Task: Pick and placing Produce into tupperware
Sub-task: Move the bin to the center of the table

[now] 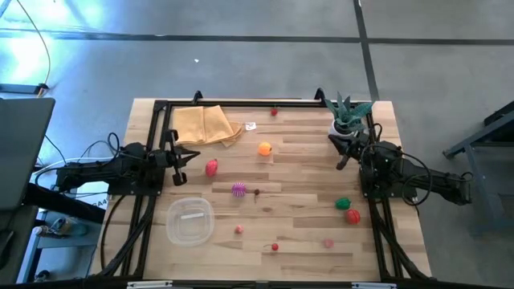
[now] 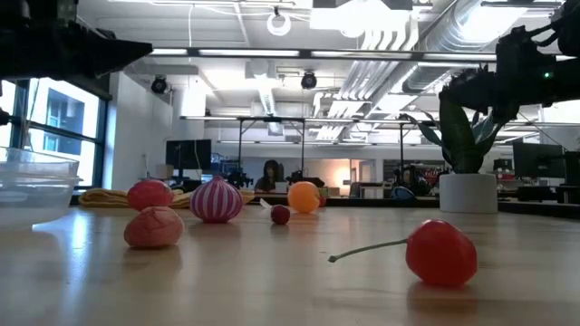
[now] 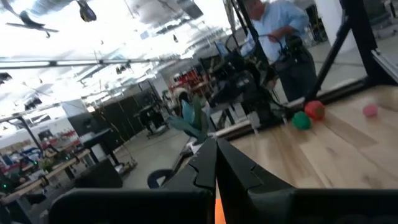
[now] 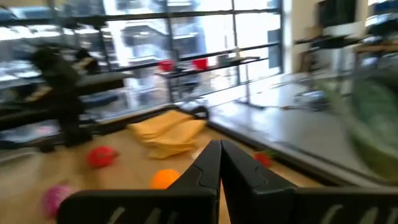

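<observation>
Near the tabletop's front-left corner sat the tupperware, clear, shallow, round-cornered, empty of produce. Scattered right of it lay a spiky magenta fruit and a red one. Left end effector and right end effector were both closed, holding nothing.

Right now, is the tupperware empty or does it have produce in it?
Empty: the tupperware shows no produce inside, and the nearest pink piece lies beside it.

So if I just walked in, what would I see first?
Probably the bright toy fruits scattered over the wooden table: an orange one near the middle, a striped magenta one below it. Then the empty clear tupperware at the front left and the green plant at the back right.
</observation>
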Available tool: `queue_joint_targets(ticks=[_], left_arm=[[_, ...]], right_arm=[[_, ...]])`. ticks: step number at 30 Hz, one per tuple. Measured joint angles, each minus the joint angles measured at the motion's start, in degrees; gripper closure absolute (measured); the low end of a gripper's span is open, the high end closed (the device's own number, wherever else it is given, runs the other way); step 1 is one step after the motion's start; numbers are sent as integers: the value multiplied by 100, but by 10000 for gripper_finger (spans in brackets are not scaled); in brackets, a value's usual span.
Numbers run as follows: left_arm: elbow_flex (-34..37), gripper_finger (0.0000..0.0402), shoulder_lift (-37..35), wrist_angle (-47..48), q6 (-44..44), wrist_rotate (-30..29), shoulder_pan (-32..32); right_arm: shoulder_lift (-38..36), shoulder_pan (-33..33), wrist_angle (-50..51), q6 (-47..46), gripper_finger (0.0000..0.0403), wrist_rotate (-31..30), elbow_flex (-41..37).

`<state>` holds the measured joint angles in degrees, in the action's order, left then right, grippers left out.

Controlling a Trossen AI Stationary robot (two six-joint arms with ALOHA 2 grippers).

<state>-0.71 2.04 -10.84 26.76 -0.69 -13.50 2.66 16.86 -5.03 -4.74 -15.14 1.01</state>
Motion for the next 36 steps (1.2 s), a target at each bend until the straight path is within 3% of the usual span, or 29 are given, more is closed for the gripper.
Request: queue_joint_targets(ticks=[3,12,16,23,30,36], left_arm=[[0,401,0,29,8,-50,0],[0,401,0,-10,302,-191,0],[0,401,3,-45,337,-133,0],[-491,401,215,-236,627,1195,3],[-1787,401,1347,938,619,1314,2],[-2981,401,2914,2538,345,1313,11]], right_arm=[[0,0,-70,121,402,-86,-1],[0,0,-172,475,402,604,-1],[0,0,-726,217,402,679,0],[2,0,-1386,25,402,1566,225],[360,0,-578,44,402,2194,1230],[1508,0,982,89,402,2443,2305]])
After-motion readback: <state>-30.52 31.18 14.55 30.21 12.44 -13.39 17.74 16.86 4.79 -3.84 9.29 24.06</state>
